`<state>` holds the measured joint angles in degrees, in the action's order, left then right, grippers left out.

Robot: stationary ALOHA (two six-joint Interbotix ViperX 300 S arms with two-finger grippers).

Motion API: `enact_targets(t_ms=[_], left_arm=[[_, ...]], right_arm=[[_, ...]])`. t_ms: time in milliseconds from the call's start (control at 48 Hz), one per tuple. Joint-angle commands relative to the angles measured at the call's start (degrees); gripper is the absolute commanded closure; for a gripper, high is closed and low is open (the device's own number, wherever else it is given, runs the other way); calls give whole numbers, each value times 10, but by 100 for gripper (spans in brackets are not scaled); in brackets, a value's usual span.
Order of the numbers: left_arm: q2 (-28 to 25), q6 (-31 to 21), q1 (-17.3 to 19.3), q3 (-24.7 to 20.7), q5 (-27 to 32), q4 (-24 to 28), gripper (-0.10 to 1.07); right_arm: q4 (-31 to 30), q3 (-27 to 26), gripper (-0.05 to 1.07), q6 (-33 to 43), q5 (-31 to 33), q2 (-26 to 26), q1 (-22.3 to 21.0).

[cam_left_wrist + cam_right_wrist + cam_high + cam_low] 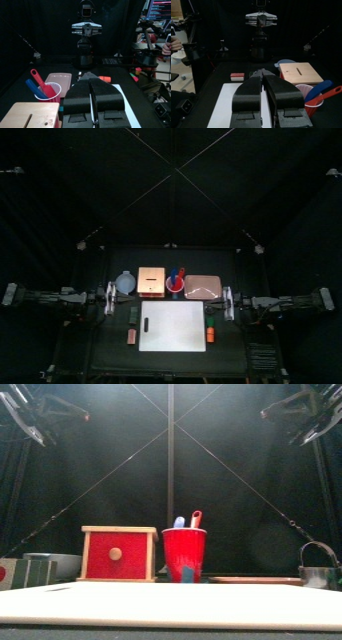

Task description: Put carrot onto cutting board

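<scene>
The carrot point(214, 333), a small bright orange stick with a green end, lies on the table just off the right edge of the white cutting board point(175, 325). In the left wrist view the carrot point(105, 78) shows beyond the board point(128, 107). My left gripper point(110, 298) hangs at the board's back left corner and my right gripper point(230, 300) at its back right corner. Both are raised, shut and empty. The board fills the foreground of the front view point(171, 606) and shows in the right wrist view point(226, 107), where the carrot is hidden.
Behind the board stand a bluish bowl point(124, 283), an orange-tan wooden box point(152, 280), a red cup point(185, 554) with utensils and a pinkish dish point(203, 285). A duller salmon piece point(131, 335) lies left of the board. The red-fronted wooden box point(118, 552) shows in the front view.
</scene>
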<state>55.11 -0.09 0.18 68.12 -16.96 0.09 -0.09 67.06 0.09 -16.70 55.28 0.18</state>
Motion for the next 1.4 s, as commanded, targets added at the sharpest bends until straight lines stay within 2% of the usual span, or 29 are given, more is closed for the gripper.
enact_targets(t_ms=[0, 104, 229, 375, 479, 625, 750, 854, 979, 1125, 1229, 1292, 1375], left_arm=[[-17, 2, 2, -1, -1, 7, 91], [-21, 1, 2, 3, -2, 6, 91], [-23, 1, 2, 4, -2, 6, 91], [-24, 1, 2, 4, -1, 6, 91], [-25, 0, 2, 6, -1, 6, 91], [-31, -1, 3, 10, -2, 6, 91], [-36, -1, 2, 10, -2, 6, 91], [-37, -1, 3, 10, -4, 6, 91], [-37, 1, 4, 10, -4, 6, 91], [-37, 1, 5, 11, -4, 6, 91], [-37, 2, 6, 12, -4, 6, 91], [-37, 3, 7, 13, -6, 7, 91], [-37, 3, 8, 14, -10, 7, 91]], right_arm=[[3, 4, 99, 4, 7, -16, 3], [11, 7, 99, 28, 55, -31, 26], [60, -11, 98, 88, 167, -50, 62], [158, -44, 96, 200, 372, -70, 77], [204, -61, 95, 294, 500, -81, 77], [217, -57, 94, 468, 601, -94, 68], [189, -42, 93, 608, 611, -102, 67], [145, -36, 87, 701, 608, -108, 76], [94, -34, 68, 793, 594, -117, 104], [78, -30, 29, 869, 545, -141, 139], [75, -30, 10, 902, 523, -174, 149], [71, -33, 4, 919, 519, -196, 151], [65, -39, 3, 939, 514, -229, 151]])
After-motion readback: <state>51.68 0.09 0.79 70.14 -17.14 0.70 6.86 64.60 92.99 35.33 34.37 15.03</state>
